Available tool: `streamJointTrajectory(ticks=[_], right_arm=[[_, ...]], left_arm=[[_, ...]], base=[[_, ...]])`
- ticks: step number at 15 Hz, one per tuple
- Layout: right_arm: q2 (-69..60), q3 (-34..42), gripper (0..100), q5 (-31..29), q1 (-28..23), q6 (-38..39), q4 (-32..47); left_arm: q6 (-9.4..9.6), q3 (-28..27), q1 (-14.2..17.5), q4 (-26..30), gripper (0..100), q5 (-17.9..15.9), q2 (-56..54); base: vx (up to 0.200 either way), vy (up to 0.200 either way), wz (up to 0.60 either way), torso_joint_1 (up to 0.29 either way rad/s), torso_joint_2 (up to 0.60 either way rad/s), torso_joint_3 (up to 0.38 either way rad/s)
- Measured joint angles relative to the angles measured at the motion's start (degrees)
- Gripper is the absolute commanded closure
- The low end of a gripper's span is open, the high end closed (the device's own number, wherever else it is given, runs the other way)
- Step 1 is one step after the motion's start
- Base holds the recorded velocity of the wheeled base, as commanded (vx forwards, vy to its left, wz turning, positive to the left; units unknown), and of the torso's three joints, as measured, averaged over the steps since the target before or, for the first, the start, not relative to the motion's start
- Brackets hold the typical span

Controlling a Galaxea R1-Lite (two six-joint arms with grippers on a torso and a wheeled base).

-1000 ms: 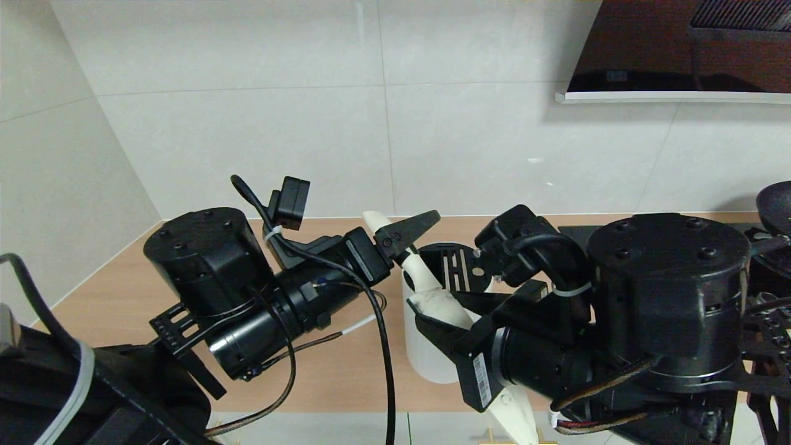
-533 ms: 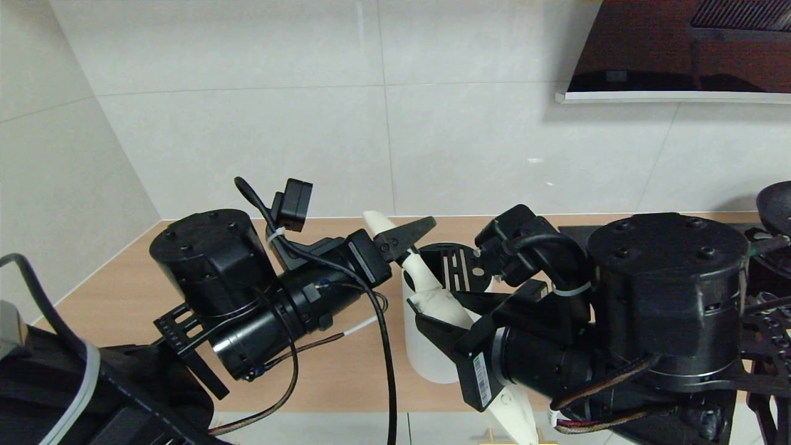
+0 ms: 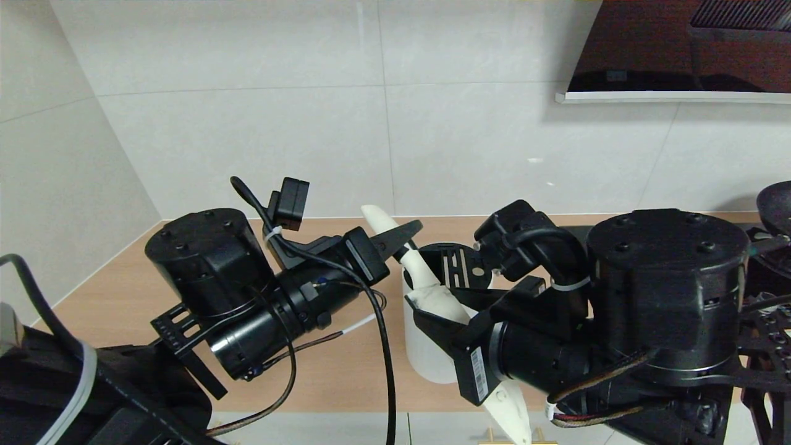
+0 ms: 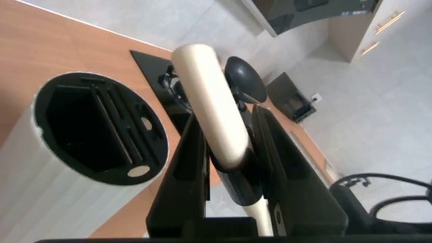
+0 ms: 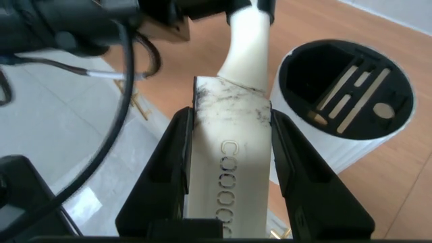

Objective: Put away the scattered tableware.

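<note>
A white spatula (image 3: 426, 290) hangs tilted over the wooden counter, held at both ends. My left gripper (image 3: 400, 240) is shut on its cream handle (image 4: 206, 94). My right gripper (image 3: 442, 318) is shut on the wide speckled blade (image 5: 233, 155), fingers on either side. Just behind and below the spatula stands a white cylindrical utensil holder (image 3: 425, 355) with a black slotted top (image 5: 351, 94). In the left wrist view the holder (image 4: 47, 182) lies beside the handle, apart from it.
A black cooktop (image 4: 152, 64) with a black ladle (image 4: 246, 77) on it lies to the right of the holder. The tiled wall (image 3: 383, 136) closes the back and left. A dark range hood (image 3: 680, 49) hangs at the upper right. The counter's front edge is close below the arms.
The left gripper's fingertip has drawn in slightly toward the handle, and the right arm has crept a little left and up with the blade.
</note>
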Motion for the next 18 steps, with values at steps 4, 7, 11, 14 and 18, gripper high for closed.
streamJointTrajectory(ticks=[4,7,11,14,18], right_arm=[[0.2,0.0,100,-0.1,0.0,2.1,-0.9],[0.2,-0.3,0,-0.1,-0.1,2.2,-1.7],[0.6,0.0,0,-0.2,0.0,2.2,-3.6],[-0.3,0.2,0,-1.0,-1.0,2.1,-4.8],[-4.4,-0.1,0,-1.0,-6.6,1.6,-4.7]], left_arm=[[0.0,-0.1,0.0,0.1,100,0.0,-0.1],[0.09,0.0,-0.2,0.8,100,-0.3,-0.3],[0.13,-0.2,0.0,0.3,100,-0.1,-1.1],[3.96,-0.4,0.4,0.3,100,-0.1,-3.0],[12.29,-4.9,3.9,0.2,100,-0.5,-4.4]], base=[[0.0,0.0,0.0,0.0,0.0,0.0],[0.0,0.0,0.0,0.0,0.0,0.0],[0.0,0.0,0.0,0.0,0.0,0.0],[0.0,0.0,0.0,0.0,0.0,0.0],[0.0,0.0,0.0,0.0,0.0,0.0]])
